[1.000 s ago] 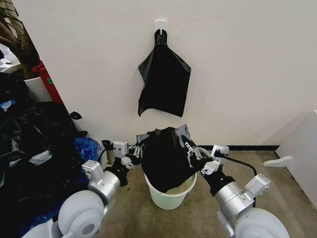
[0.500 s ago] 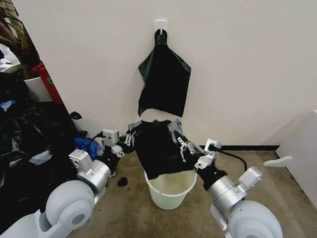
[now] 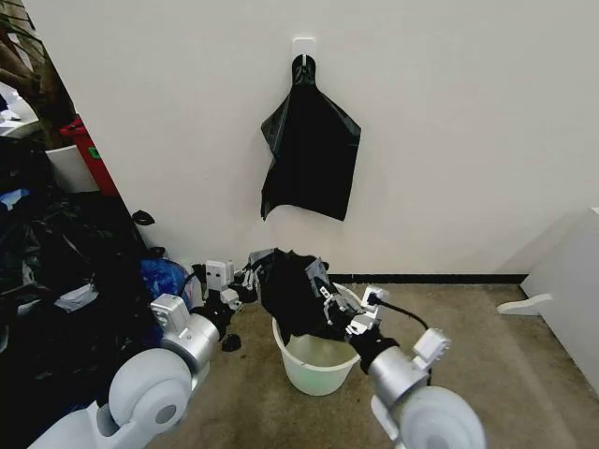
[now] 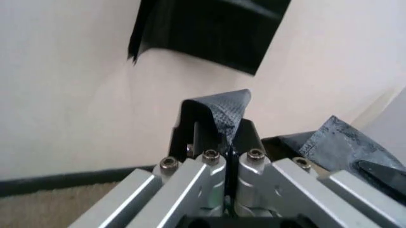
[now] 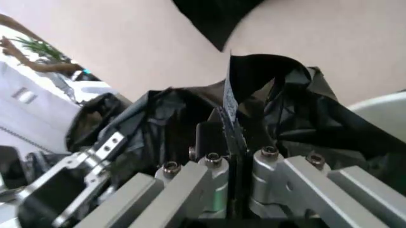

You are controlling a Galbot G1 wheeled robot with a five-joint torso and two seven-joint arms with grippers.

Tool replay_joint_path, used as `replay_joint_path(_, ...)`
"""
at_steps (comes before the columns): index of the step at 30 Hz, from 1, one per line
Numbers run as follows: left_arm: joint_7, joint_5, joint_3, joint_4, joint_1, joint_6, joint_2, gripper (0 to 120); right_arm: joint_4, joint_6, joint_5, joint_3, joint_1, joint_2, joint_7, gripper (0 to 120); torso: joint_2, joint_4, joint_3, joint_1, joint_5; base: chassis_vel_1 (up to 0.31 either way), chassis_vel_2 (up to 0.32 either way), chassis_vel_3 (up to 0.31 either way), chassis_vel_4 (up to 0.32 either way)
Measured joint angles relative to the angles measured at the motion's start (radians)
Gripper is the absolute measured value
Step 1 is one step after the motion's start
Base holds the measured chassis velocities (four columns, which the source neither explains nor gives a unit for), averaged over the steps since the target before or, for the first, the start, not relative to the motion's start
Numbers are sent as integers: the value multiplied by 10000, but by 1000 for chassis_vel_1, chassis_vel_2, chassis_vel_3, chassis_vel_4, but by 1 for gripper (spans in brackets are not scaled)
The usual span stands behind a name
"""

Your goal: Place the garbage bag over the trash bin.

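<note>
The garbage bag (image 3: 290,290) is a crumpled glossy black bundle hanging over the back-left rim of the trash bin (image 3: 318,369), a small white bucket on the floor. My left gripper (image 3: 251,276) pinches the bag's left edge, and in the left wrist view its fingers (image 4: 250,164) are shut on a folded strip of the bag (image 4: 222,111). At the bag's right side, my right gripper (image 3: 325,299) is shut on a thin black edge (image 5: 229,102). The bin's front opening is uncovered.
A flat black bag hangs from a white hook (image 3: 303,45) on the wall above. A heap of stuffed black sacks (image 3: 56,281), a red container (image 3: 89,150) and a blue bag (image 3: 164,278) crowd the left. A white panel (image 3: 571,281) stands right.
My right gripper has swung left toward the left one, so the bag is now bunched narrower. The bag rose, then dropped back to the bin's rear rim.
</note>
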Motion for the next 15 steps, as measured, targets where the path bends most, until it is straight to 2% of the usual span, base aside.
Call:
replay_joint_path(6, -3, 64, 73, 319, 55, -30, -190, 0, -26, 74, -142, 199, -167, -81, -52, 0, 0, -1, 0, 1, -2, 0, 0, 0, 0)
replay_joint_path(13, -81, 67, 76, 296, 171, -38, -389, 0, 691, 97, -258, 522, -544, -216, 143, 0, 0, -1, -1, 1, -1, 0, 0, 0, 0)
replay_joint_path(15, -265, 77, 0, 66, 453, -72, -544, 0, 1300, 109, -282, 829, -930, -245, 693, 0, 0, -1, -1, 0, -2, 0, 0, 0, 0)
